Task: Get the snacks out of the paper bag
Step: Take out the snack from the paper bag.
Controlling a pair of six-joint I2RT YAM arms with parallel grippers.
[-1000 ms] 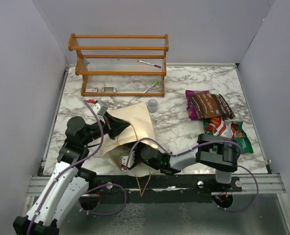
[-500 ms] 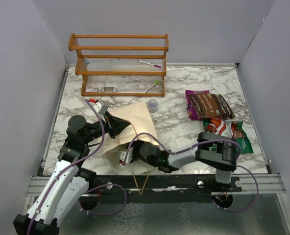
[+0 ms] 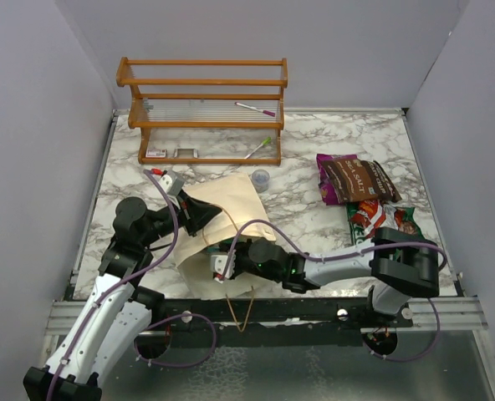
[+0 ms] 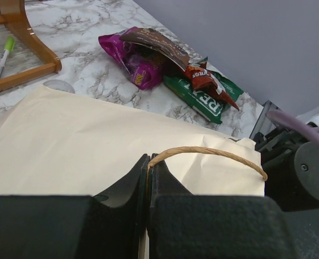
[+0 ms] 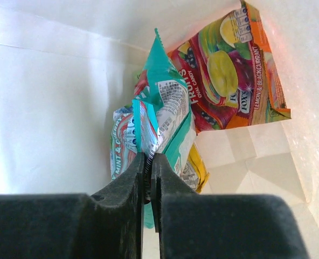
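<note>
The cream paper bag (image 3: 235, 200) lies on its side near the table's front left. My left gripper (image 4: 148, 162) is shut on its tan string handle (image 4: 208, 151) and holds the mouth up. My right gripper (image 5: 149, 159) is inside the bag, shut on the crimped edge of a teal snack packet (image 5: 167, 102). Behind it in the bag lie an orange-red fruit candy packet (image 5: 229, 75) and a yellow packet (image 5: 196, 171). Outside, at the right, lie a dark brown packet (image 3: 358, 178) on a purple one (image 3: 329, 160), a red one (image 3: 369, 215) and a green one (image 3: 416, 241).
A wooden rack (image 3: 201, 109) holding pens stands at the back left. A small clear cup (image 3: 261, 178) sits just beyond the bag. Grey walls close the table in on three sides. The right arm's elbow (image 3: 405, 261) hangs over the front right edge.
My right gripper has closed from wide open onto the teal packet inside the bag, and its elbow has swung to the right. The left gripper still grips the handle.
</note>
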